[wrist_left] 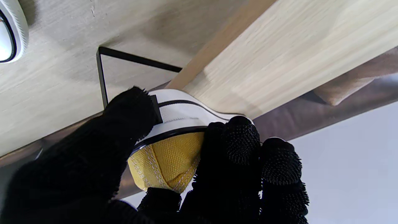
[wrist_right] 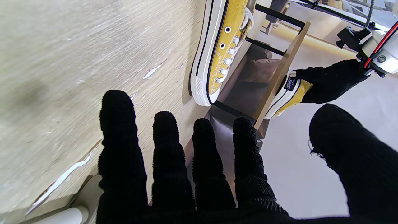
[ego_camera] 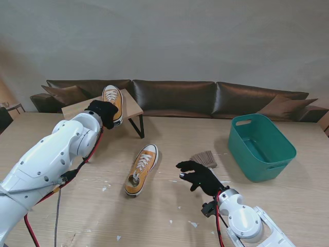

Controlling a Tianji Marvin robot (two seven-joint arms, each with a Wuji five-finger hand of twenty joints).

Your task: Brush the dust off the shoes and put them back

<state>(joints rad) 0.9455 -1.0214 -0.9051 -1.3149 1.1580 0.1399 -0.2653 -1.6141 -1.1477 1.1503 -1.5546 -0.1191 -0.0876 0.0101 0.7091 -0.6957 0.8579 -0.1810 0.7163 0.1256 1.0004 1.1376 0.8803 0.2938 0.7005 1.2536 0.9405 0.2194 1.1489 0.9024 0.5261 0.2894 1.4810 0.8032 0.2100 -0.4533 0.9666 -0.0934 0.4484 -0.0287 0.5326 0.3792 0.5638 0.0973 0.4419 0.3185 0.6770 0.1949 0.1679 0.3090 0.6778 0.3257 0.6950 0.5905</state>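
Two yellow sneakers in play. One shoe on the stand (ego_camera: pixel 112 100) sits on the small wooden shoe stand (ego_camera: pixel 131 107) at the far left of the table, toe pointing away, heel toward the robot. Gripped at the heel by the left hand (ego_camera: pixel 104 112), black-gloved fingers (wrist_left: pixel 239 146) wrapped round one side and thumb on the other, white rubber heel strip and yellow canvas pinched between them in the left wrist view. Probably held that way to steer the sole flat onto the board; sole appears to meet the wood, though full contact cannot be confirmed.

Second shoe on the table (ego_camera: pixel 141 170) lies upright on the tabletop (ego_camera: pixel 169 139) near the middle, toe toward the sofa, laces up, untouched, well apart from both hands. Likely the next one to be handled.

Brush (ego_camera: pixel 204 159) lies on the table just beyond the right hand (ego_camera: pixel 199 176), not held. Right hand hovering with fingers (wrist_right: pixel 121 140) spread and straight, holding nothing, palm facing sideways.

Teal basket (ego_camera: pixel 280 154) at the far right, well apart from the shoes, nothing visible inside. Small white scraps (ego_camera: pixel 192 224) scattered over the near tabletop. Brown sofa (ego_camera: pixel 175 98) behind the table's far edge.
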